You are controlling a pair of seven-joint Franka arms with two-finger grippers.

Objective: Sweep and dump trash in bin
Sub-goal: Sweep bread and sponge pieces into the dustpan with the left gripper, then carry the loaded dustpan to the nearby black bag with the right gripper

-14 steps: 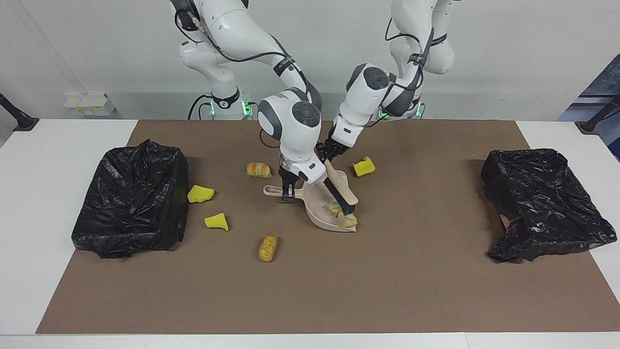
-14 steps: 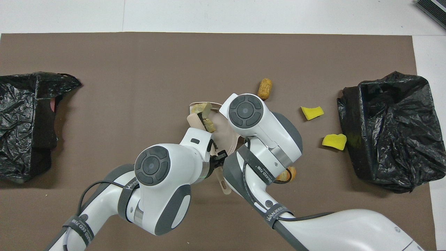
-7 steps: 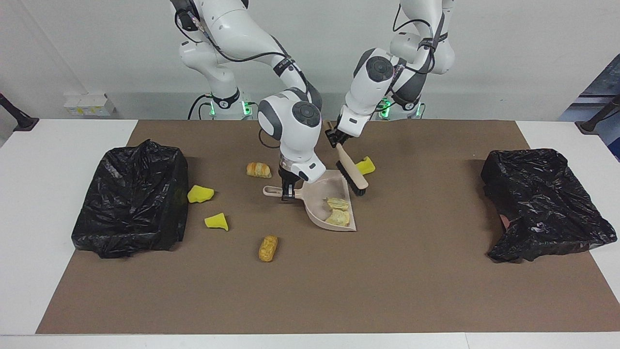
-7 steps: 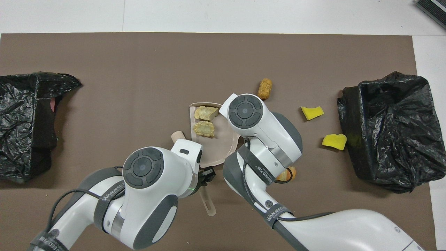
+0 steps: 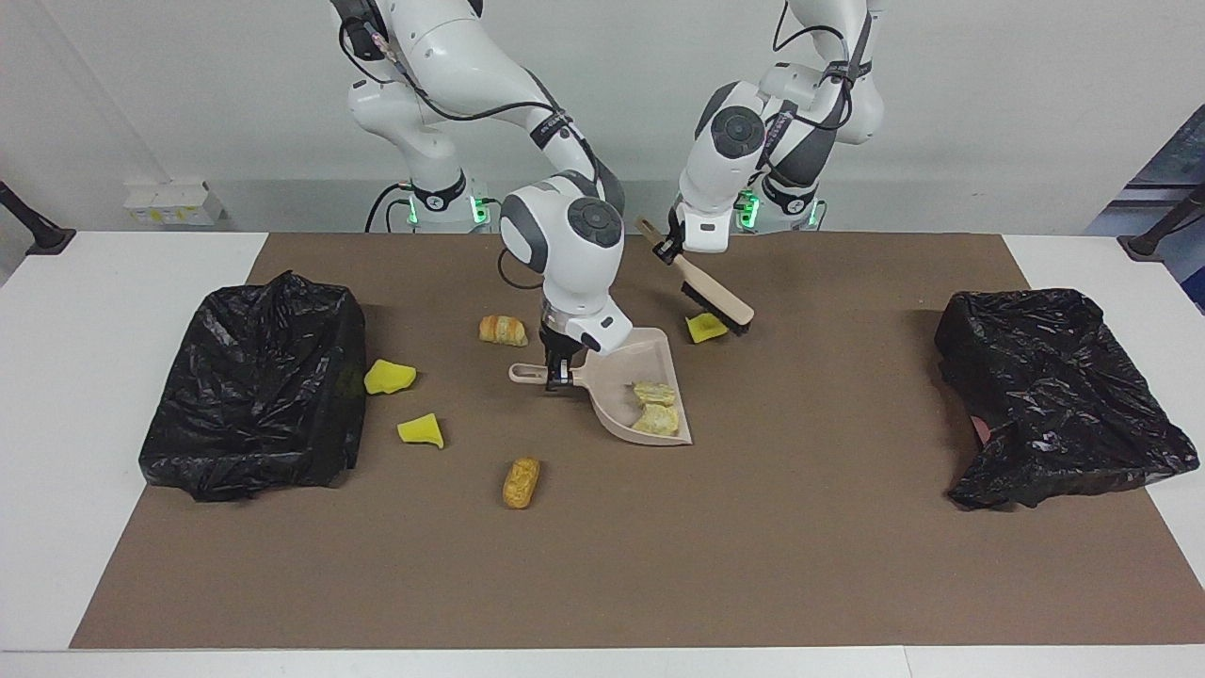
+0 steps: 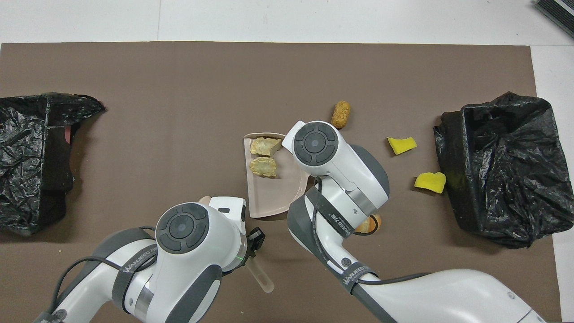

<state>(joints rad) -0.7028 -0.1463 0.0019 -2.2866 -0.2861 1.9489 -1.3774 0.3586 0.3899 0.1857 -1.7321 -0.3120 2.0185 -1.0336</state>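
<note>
While pinching the dustpan (image 5: 633, 395) by its handle, right gripper (image 5: 557, 369) fingers clamped on the stub, pan flat on the brown mat (image 5: 810, 546) mid-desk. Left gripper (image 5: 670, 250) fingers closed round the brush (image 5: 713, 299) handle, brush raised and tilted, bristle end hanging just over a yellow sponge chunk (image 5: 705, 327); can't tell if bristles touch it.

Progress, judged from layout:
- Two pale bread-like lumps (image 5: 655, 407) in the pan, near its open lip. Swept, not dumped.
- Five pieces loose on the mat: the chunk under the brush; brown lump (image 5: 502, 330) nearer the robots than the pan handle; yellow chunk (image 5: 389, 377) just beside the black-bagged bin (image 5: 254, 386) at the right arm's end; yellow wedge (image 5: 421, 430) near it; brown roll (image 5: 521, 481) farther from the robots than the pan.
- Nothing visibly dumped; inside of both bags hidden. Second bagged bin (image 5: 1054, 395) at the left arm's end, no trash near it.

Roughly two of seven collected, zero confirmed binned. Likely next: sweep the chunk under the brush toward the pan, as pan mouth roughly faces it. Left after that: four more pieces, then lift and tip.
</note>
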